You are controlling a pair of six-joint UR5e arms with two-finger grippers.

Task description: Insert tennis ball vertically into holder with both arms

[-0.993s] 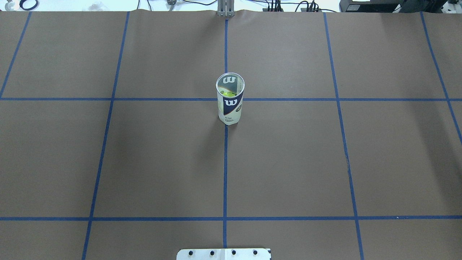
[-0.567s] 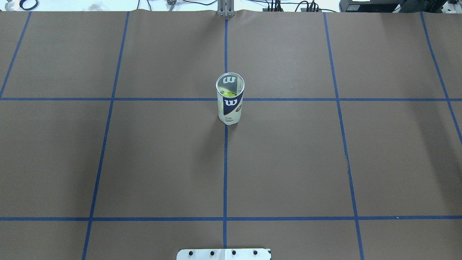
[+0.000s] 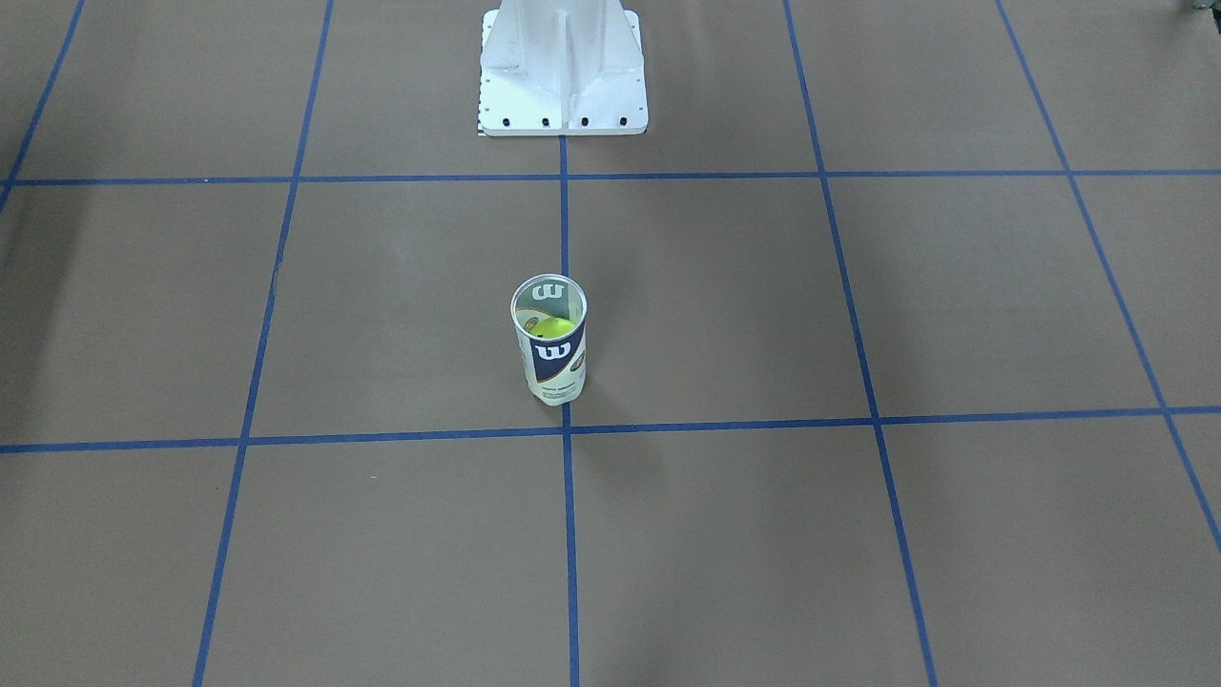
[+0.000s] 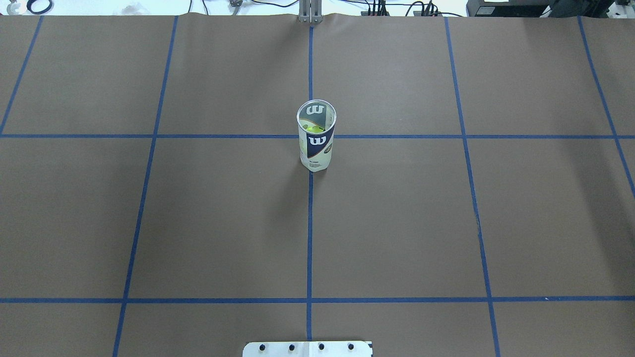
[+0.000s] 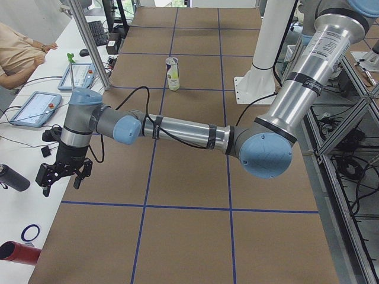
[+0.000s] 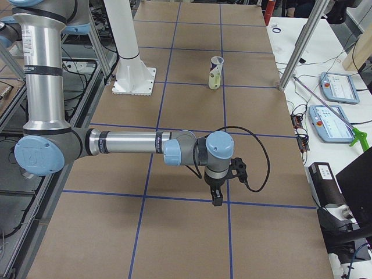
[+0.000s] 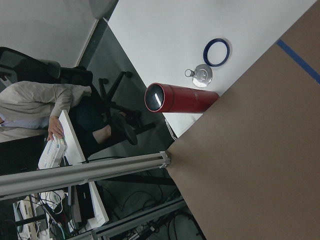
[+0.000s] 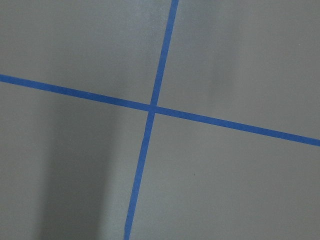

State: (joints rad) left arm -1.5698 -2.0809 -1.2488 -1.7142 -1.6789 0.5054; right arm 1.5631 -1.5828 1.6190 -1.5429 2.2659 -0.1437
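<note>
The left end effector [image 5: 61, 184] hangs at the tabletop's [image 4: 198, 223] end on the robot's left, and the right end effector [image 6: 216, 200] points down above a crossing of the blue tape [image 8: 152, 107] at the opposite end. Both appear only in the side views, both are wide open, and no ball shows at either. Well apart from both, the holder [image 4: 316, 144] stands upright at the tabletop's centre on another tape crossing, with a tennis ball [image 4: 313, 129] low inside it. The insertion looks done, so the job now is keeping clear. Any return to the centre should descend from above the open rim, never sweep in sideways. A tall, light can likely tips easily, so one arm should steady its wall low down first.
</note>
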